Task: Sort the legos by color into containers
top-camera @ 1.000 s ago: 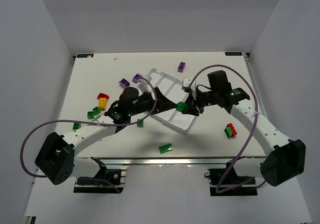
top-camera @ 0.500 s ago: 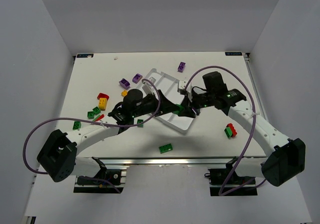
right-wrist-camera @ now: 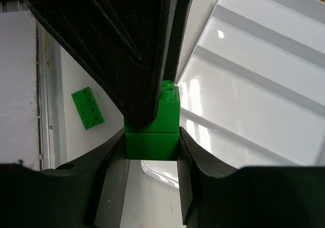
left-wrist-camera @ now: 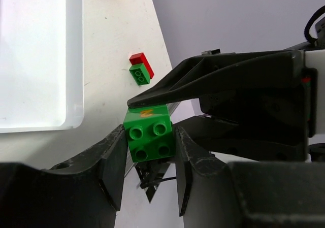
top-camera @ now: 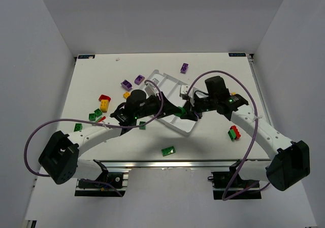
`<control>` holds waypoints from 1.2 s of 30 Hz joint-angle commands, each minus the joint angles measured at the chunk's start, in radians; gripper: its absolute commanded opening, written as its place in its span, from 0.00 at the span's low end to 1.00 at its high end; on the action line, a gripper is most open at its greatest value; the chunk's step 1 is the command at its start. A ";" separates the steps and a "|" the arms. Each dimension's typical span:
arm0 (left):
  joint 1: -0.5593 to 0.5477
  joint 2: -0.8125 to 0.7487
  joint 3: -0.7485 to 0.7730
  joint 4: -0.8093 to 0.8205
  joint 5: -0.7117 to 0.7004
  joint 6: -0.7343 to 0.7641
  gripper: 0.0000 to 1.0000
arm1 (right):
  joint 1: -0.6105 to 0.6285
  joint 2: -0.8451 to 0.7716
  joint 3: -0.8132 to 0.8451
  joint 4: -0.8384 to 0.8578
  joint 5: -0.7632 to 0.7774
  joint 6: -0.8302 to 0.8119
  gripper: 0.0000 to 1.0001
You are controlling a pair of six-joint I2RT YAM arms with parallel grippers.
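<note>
A green lego point(top-camera: 176, 112) of two stacked bricks hangs over the near corner of the white tray point(top-camera: 170, 88), whose long compartments are the containers. My right gripper point(top-camera: 186, 112) is shut on its lower brick point(right-wrist-camera: 151, 145). My left gripper point(top-camera: 171, 110) comes in from the other side, and both its fingers press the studded upper brick point(left-wrist-camera: 150, 132). In the left wrist view the right gripper's dark fingers cross just above the lego. The tray compartments point(right-wrist-camera: 264, 86) that I can see hold nothing.
Loose legos lie around the tray: purple ones point(top-camera: 184, 68) point(top-camera: 139, 79) point(top-camera: 126, 84), a yellow one point(top-camera: 126, 94), a red-on-yellow pair point(top-camera: 104, 102), green ones point(top-camera: 94, 115) point(top-camera: 78, 127) point(top-camera: 142, 125), a green plate point(top-camera: 168, 150) and a red-and-green pair point(top-camera: 234, 133).
My left gripper has moved right and closed from wide open onto the green lego. The right gripper carried the lego slightly left to meet it and kept its grip.
</note>
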 commanded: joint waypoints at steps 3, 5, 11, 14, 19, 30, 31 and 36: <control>0.143 -0.087 0.006 -0.044 -0.037 0.065 0.00 | -0.024 -0.050 -0.094 -0.006 0.013 0.006 0.00; 0.192 -0.072 0.020 -0.075 -0.031 0.090 0.00 | -0.035 -0.052 -0.127 0.007 0.042 0.004 0.00; 0.210 0.127 0.162 -0.190 -0.033 0.171 0.00 | -0.048 -0.044 -0.171 0.066 0.116 0.020 0.00; 0.209 0.244 0.240 -0.242 -0.054 0.200 0.00 | -0.050 -0.018 -0.166 0.127 0.179 0.061 0.00; 0.201 0.364 0.348 -0.366 -0.125 0.263 0.03 | -0.058 0.061 -0.113 0.196 0.251 0.124 0.00; 0.149 0.501 0.480 -0.478 -0.171 0.303 0.50 | -0.084 0.273 0.064 0.256 0.280 0.182 0.02; 0.144 0.499 0.480 -0.480 -0.175 0.301 0.54 | -0.082 0.311 0.079 0.256 0.277 0.202 0.03; 0.138 0.439 0.468 -0.504 -0.228 0.294 0.65 | -0.082 0.427 0.185 0.257 0.268 0.236 0.12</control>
